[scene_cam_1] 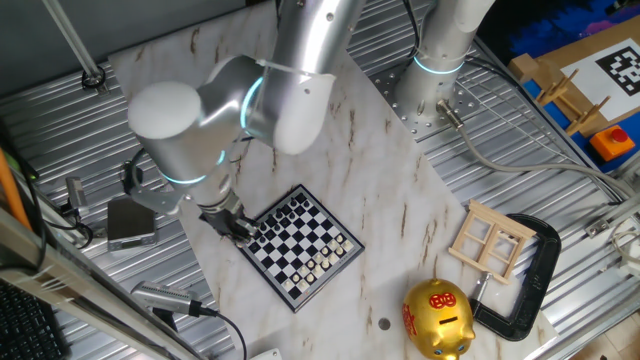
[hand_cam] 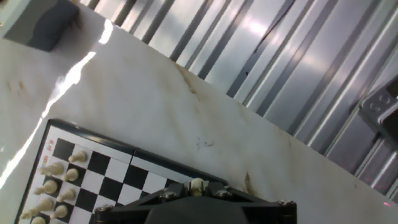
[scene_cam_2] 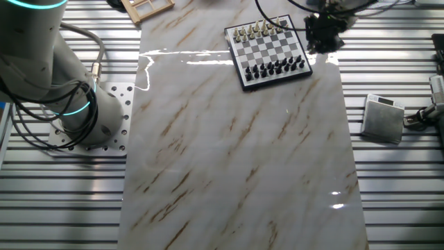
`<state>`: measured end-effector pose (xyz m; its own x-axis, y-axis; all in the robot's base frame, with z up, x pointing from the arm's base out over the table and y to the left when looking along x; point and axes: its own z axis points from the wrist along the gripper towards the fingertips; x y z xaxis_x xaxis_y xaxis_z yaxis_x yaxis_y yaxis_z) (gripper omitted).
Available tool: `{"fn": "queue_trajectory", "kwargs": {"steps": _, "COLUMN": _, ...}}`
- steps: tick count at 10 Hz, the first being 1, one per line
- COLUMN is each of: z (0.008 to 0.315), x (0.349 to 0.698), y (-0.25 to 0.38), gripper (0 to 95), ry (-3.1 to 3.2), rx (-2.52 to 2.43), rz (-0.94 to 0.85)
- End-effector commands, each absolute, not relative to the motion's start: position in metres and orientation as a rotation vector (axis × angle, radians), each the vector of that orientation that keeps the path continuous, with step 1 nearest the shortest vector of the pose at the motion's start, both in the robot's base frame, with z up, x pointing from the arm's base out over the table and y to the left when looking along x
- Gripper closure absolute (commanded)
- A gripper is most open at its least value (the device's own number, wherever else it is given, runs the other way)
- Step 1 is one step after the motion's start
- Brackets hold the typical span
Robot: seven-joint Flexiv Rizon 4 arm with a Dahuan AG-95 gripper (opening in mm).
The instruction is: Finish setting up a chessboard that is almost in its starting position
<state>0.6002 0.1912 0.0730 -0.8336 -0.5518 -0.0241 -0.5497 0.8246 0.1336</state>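
The chessboard point(scene_cam_1: 300, 247) lies on the marble slab, with dark pieces along its upper-left edge and pale pieces along its lower-right edge. It also shows in the other fixed view point(scene_cam_2: 269, 50) and, in part, in the hand view point(hand_cam: 106, 174). My gripper point(scene_cam_1: 238, 227) hangs over the board's left corner; in the other fixed view the gripper point(scene_cam_2: 324, 32) is at the board's right edge. In the hand view the gripper point(hand_cam: 197, 186) is shut on a small pale chess piece point(hand_cam: 197, 184) held just above the board's dark frame.
A golden piggy bank point(scene_cam_1: 437, 320), a pale wooden window-like frame point(scene_cam_1: 490, 240) and a black clamp point(scene_cam_1: 535, 275) lie to the right of the board. A grey box point(scene_cam_1: 130, 222) sits on the ribbed metal left of the slab. The arm's base point(scene_cam_1: 440, 70) stands at the back.
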Motion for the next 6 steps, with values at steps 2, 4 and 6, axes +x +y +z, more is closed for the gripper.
{"fn": "queue_trajectory", "kwargs": {"steps": 2, "z": 0.070, "x": 0.586, "y": 0.230, "gripper": 95.0, "ry": -3.008, "rx": 0.821, "rz": -0.221}}
{"fn": "queue_trajectory", "kwargs": {"steps": 4, "z": 0.070, "x": 0.579, "y": 0.248, "gripper": 95.0, "ry": -3.014, "rx": 0.790, "rz": -0.227}}
{"fn": "queue_trajectory", "kwargs": {"steps": 6, "z": 0.074, "x": 0.576, "y": 0.260, "gripper": 95.0, "ry": -3.011, "rx": 0.773, "rz": -0.223}}
